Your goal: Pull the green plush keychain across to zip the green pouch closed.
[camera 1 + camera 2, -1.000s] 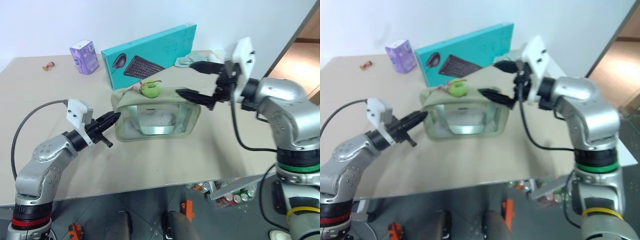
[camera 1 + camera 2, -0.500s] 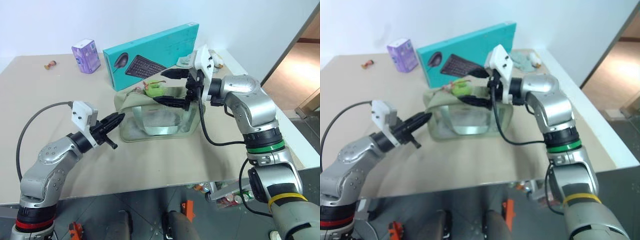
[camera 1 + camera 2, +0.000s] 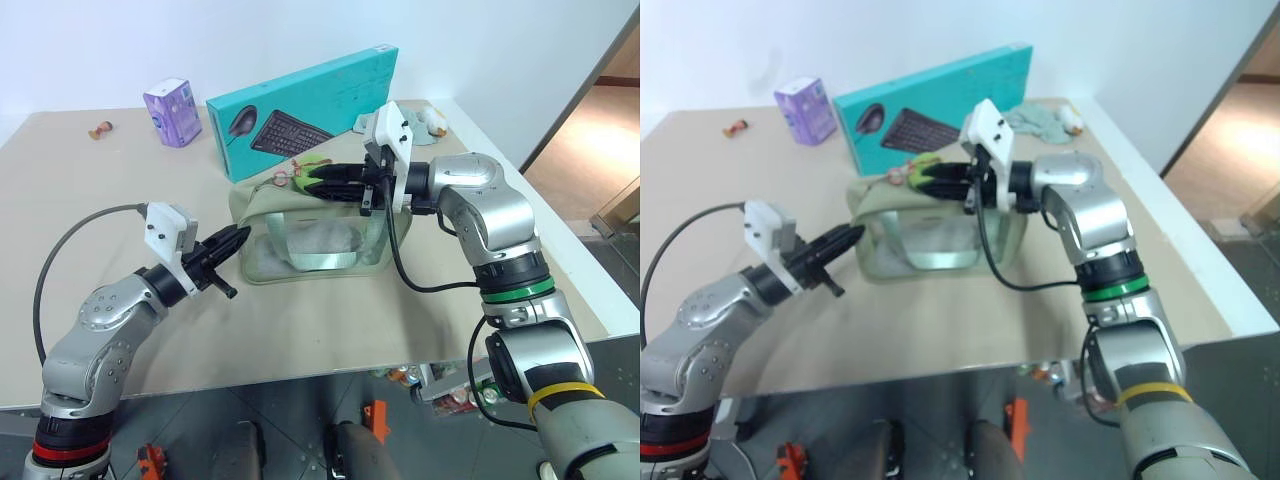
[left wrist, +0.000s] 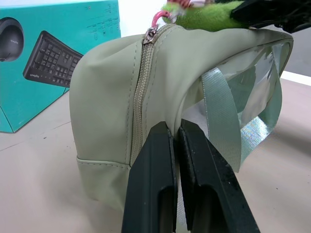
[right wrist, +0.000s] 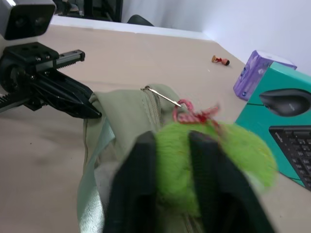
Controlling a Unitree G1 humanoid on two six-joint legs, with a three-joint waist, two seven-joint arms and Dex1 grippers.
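The right gripper has moved in and clamped the keychain; the left gripper, closed, pinches the pouch end, ready for zipping.

Quick count on the table: one green pouch, one green plush keychain on top of it, one teal keyboard box behind it, one purple carton (small one), one teal cloth, two grippers.

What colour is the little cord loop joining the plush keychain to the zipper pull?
Red-pink, seen best in the right wrist view.
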